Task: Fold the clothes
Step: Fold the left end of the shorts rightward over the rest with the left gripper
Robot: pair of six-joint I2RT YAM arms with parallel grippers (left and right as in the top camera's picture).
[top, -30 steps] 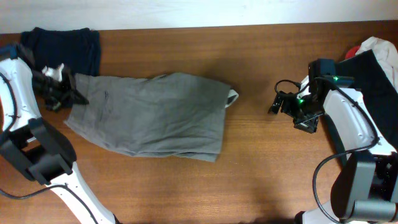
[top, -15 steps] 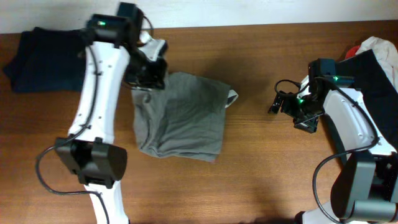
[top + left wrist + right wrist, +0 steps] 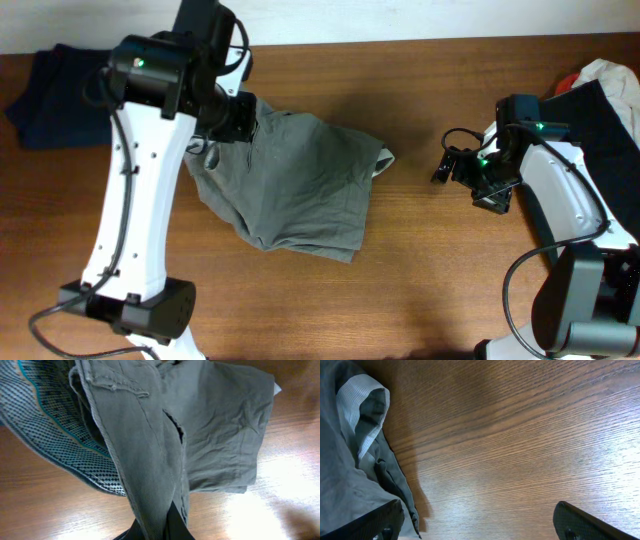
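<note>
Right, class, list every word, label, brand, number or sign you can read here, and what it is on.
No text can be read in any view.
The grey-olive shorts show seams and a patterned lining but no legible label; the table is plain wood.

Shorts [image 3: 300, 185] lie on the bench [image 3: 420, 280] left of its centre, with their left end held off the surface by the left gripper [image 3: 238, 122]. A second garment [image 3: 60, 85] lies behind them in the far left corner. The right gripper [image 3: 442, 168] stands to the right of the shorts, apart from them. A heap of clothes [image 3: 605, 90] occupies the far right corner.
</note>
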